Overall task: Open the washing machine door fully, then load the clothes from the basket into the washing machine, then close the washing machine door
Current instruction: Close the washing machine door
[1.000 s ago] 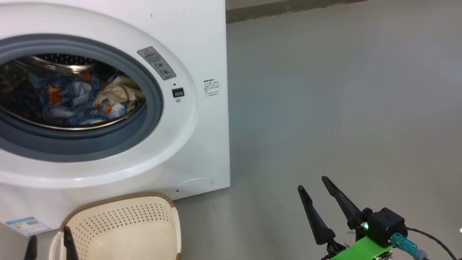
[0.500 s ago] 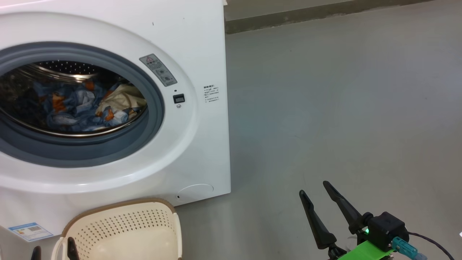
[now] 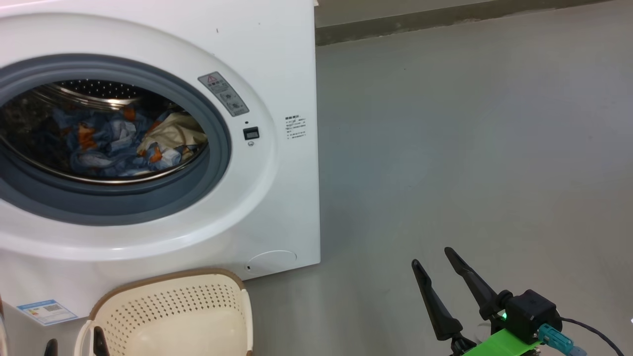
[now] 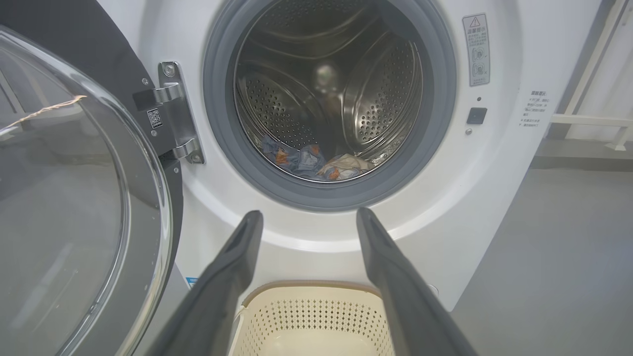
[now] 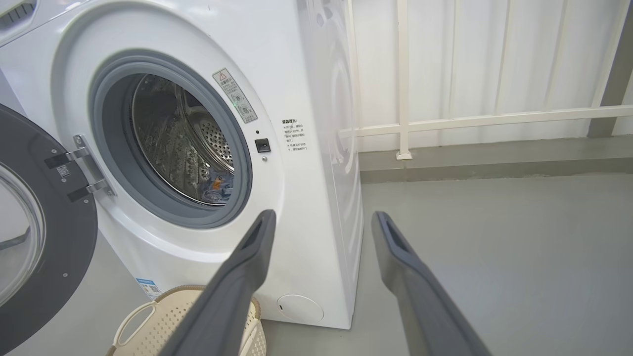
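Note:
The washing machine point(image 3: 277, 59) stands with its door point(image 4: 74, 198) swung open to the left on its hinge. The clothes point(image 3: 118, 143), blue with orange patches and cream, lie inside the steel drum, low in it in the left wrist view point(image 4: 316, 160). The cream basket point(image 3: 168, 291) sits on the floor just below the drum mouth, and what shows of its inside is bare. My left gripper point(image 4: 307, 213) is open above the basket, pointing at the drum opening. My right gripper point(image 3: 431, 258) is open over the floor to the right of the machine, holding nothing.
Grey floor point(image 3: 470, 148) stretches to the right of the machine. Behind it, a white railing point(image 5: 445, 121) and a low kerb run along the wall. The open door point(image 5: 49, 237) takes up the room left of the drum mouth.
The head view has shifted a little, so the machine and basket sit slightly further right in it. Both grippers stay open. The clothes lie as before.

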Controlling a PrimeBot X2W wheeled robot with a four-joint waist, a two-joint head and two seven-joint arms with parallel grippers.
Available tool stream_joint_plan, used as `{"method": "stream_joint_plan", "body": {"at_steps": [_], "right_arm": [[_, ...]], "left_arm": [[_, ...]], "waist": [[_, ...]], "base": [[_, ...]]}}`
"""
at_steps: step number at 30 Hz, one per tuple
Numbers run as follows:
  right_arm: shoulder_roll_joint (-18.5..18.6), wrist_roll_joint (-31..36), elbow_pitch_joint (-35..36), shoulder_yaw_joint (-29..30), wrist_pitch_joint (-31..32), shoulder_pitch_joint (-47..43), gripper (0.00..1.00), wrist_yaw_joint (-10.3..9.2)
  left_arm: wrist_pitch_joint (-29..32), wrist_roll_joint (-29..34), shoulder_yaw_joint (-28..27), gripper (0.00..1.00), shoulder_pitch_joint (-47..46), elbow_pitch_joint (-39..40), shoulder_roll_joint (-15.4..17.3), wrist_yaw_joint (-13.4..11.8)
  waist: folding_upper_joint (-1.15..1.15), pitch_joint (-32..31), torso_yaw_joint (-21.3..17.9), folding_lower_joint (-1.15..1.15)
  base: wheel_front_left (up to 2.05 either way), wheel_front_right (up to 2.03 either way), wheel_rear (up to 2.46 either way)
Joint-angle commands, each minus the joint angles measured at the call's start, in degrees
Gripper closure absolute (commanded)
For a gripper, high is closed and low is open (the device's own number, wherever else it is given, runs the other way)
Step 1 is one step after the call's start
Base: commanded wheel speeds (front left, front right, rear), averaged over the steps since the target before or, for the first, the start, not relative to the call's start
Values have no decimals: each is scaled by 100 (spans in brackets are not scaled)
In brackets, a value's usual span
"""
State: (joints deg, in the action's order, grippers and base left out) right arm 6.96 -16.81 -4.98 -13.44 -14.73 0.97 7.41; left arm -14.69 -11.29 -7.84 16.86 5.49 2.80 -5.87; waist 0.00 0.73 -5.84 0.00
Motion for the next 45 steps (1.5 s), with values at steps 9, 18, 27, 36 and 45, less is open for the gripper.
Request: {"method": "stream_joint_plan", "body": {"at_steps": [9, 18, 27, 36, 45], "right_arm": [[14, 37, 129, -92, -27, 49, 0, 8], [16, 29, 117, -100, -27, 52, 0, 8], [19, 29, 96, -72, -27, 58, 0, 8], [25, 22, 91, -69, -27, 67, 0, 8], [11, 15, 83, -63, -27, 80, 0, 8]], "left_arm": [[-30, 57, -161, 0, -193, 64, 19, -35], [-30, 34, -161, 0, -191, 60, 15, -34], [-30, 49, -158, 0, -210, 83, 12, -42], [-30, 36, -169, 0, -250, 97, 10, -55], [-30, 73, -195, 0, -280, 113, 9, -109]], "waist": [[0, 32, 74, 0], [0, 27, 76, 0], [0, 54, 71, 0], [0, 63, 102, 0], [0, 106, 103, 0]], "base": [[0, 0, 0], [0, 0, 0], [0, 0, 0], [0, 0, 0], [-11, 11, 0]]}}
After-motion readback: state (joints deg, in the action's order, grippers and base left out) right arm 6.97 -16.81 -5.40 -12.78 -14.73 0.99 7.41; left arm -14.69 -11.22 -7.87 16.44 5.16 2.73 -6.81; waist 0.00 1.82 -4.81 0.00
